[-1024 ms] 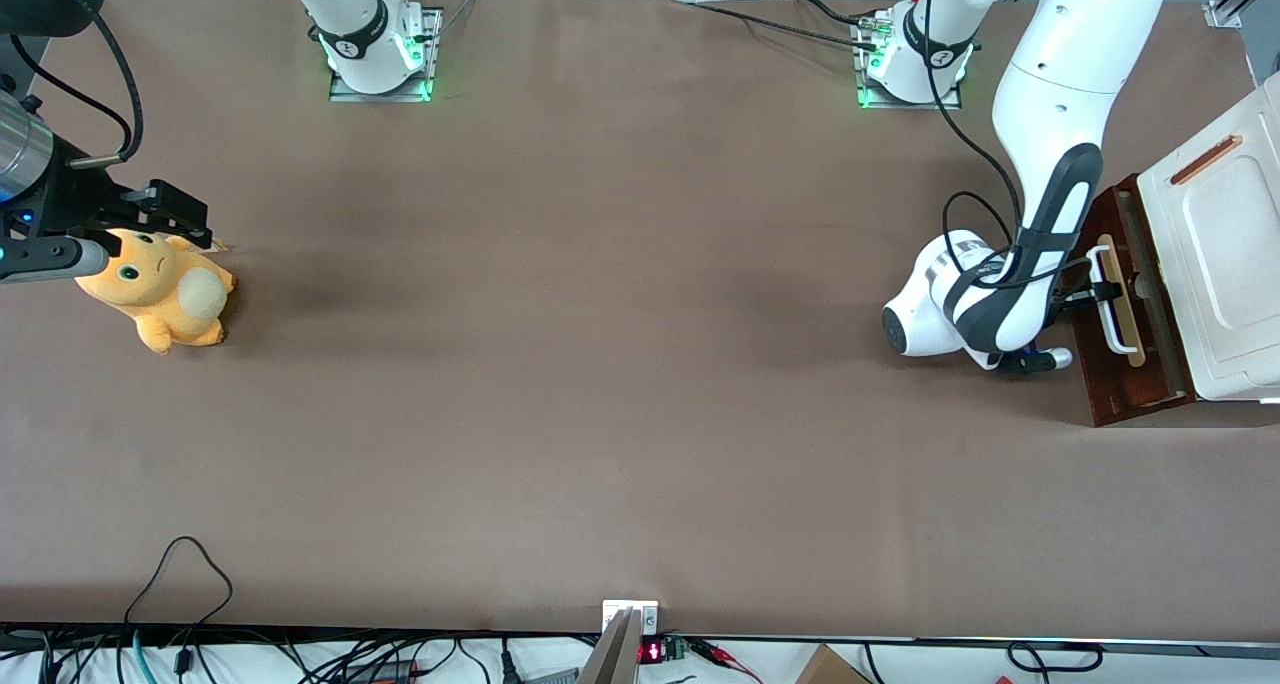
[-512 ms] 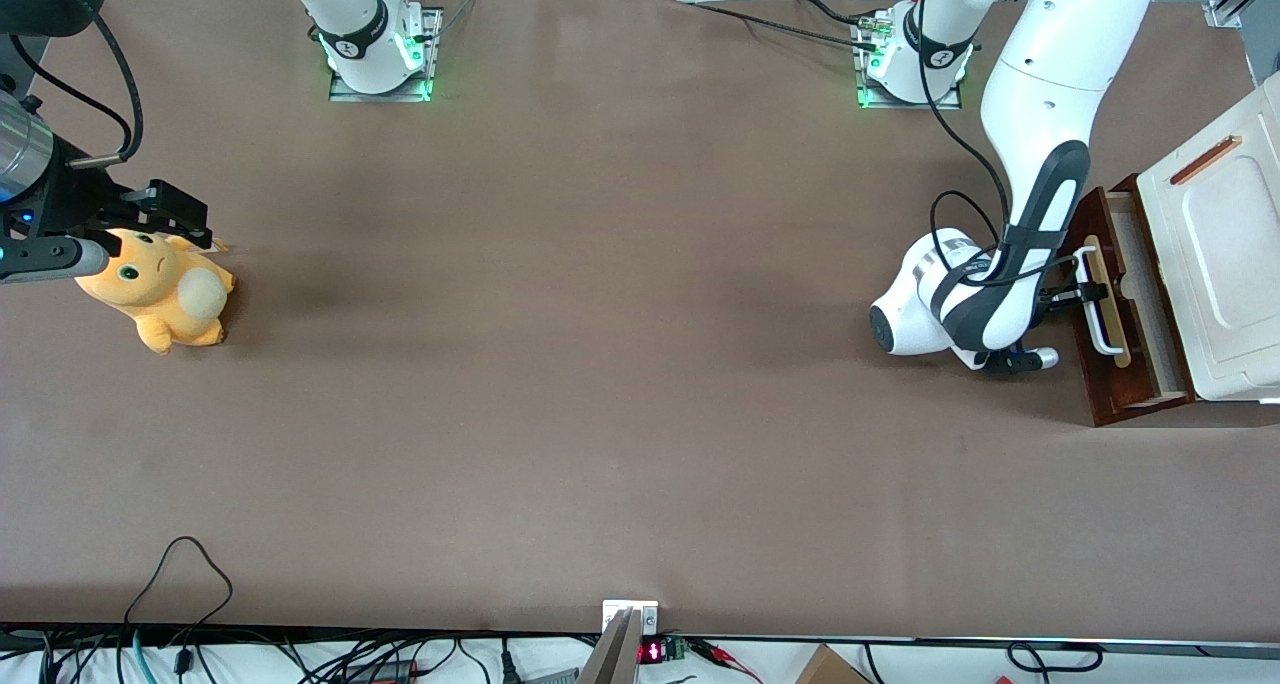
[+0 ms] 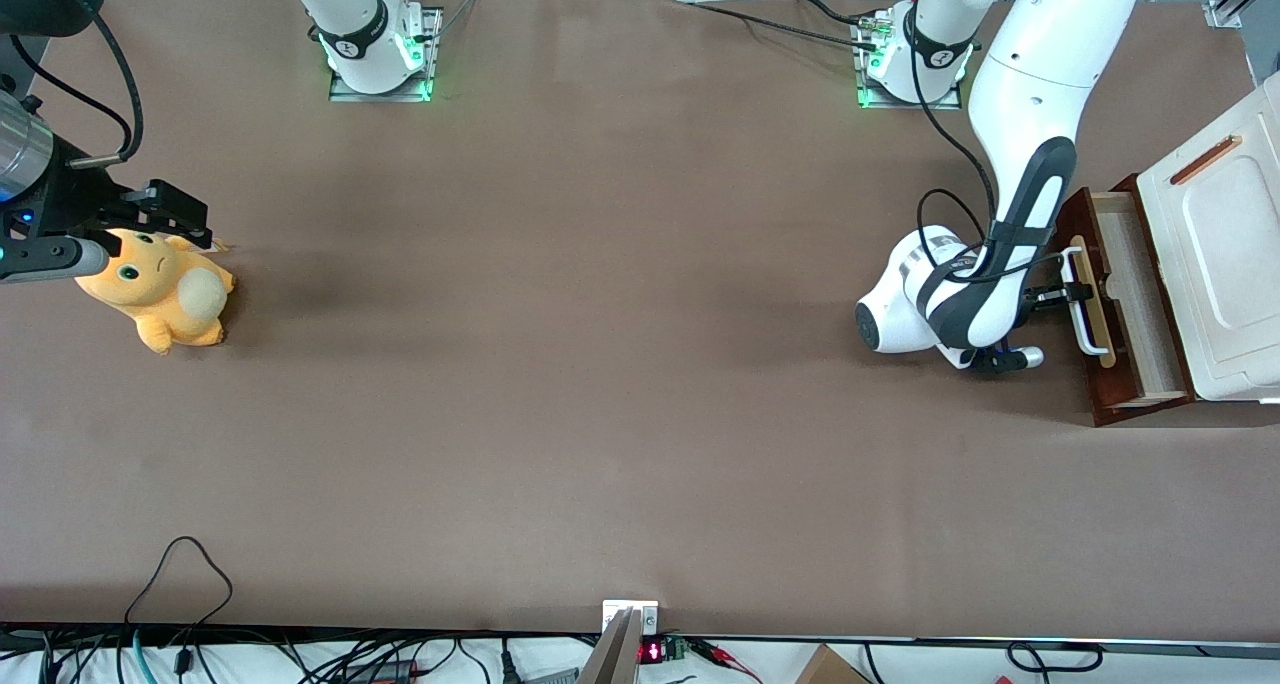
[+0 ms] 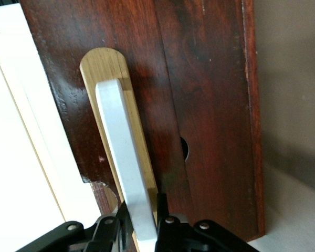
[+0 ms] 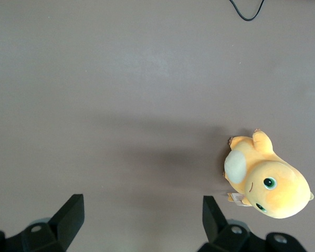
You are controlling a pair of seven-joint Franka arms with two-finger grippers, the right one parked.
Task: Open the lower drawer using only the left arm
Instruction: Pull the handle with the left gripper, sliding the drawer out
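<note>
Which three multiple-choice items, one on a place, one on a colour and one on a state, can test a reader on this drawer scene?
1. Where is the tool?
A. on the white loop handle
B. above the plush toy
C. at the table's middle

2. What colour is the lower drawer front?
A. white
B. dark red-brown
C. green

3. What state is the lower drawer in?
A. fully shut
B. lifted out
C. partly open

Answers: 1 A, its fingers flank the handle. 2 B, as the wrist view shows. 3 C, its light wood inside is visible.
</note>
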